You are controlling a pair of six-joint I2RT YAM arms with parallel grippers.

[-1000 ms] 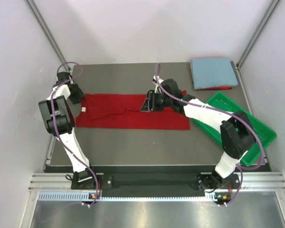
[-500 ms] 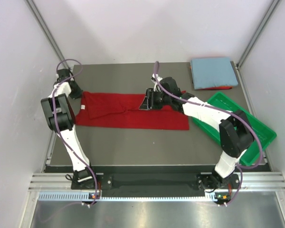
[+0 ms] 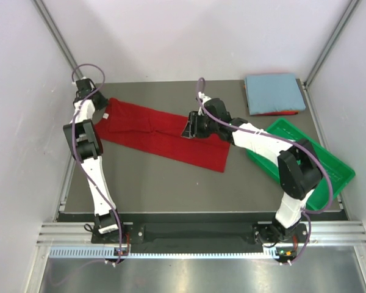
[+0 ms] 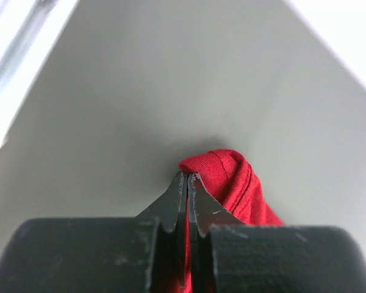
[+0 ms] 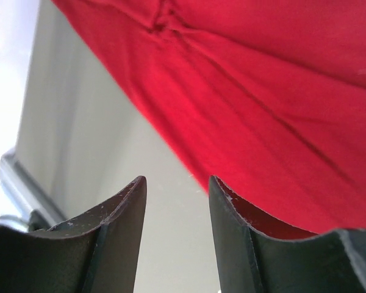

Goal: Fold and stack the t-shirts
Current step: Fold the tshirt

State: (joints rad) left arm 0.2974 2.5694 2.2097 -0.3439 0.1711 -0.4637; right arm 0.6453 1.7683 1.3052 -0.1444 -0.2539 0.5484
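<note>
A dark red t-shirt [image 3: 161, 131], folded into a long strip, lies slanted across the table from far left to near centre. My left gripper [image 3: 101, 110] is shut on its far-left end, and red cloth [image 4: 229, 177] bunches at the closed fingertips. My right gripper [image 3: 189, 129] is part open, well above the strip, right of its middle. In the right wrist view the red cloth [image 5: 262, 104] fills the upper right and runs behind the right finger; nothing is between the jaws. A folded light blue t-shirt [image 3: 273, 93] lies on a folded red one [image 3: 274, 113] at the far right.
A green plastic tray [image 3: 329, 160] sits at the right edge, under my right arm's elbow. The grey table [image 3: 165, 183] is walled in by white panels on the left, back and right. A metal rail runs along the front.
My left gripper has pulled the shirt's left end toward the far left corner. The strip has swung from level to slanted, and its right end has slid left and nearer. My right gripper has barely moved.
</note>
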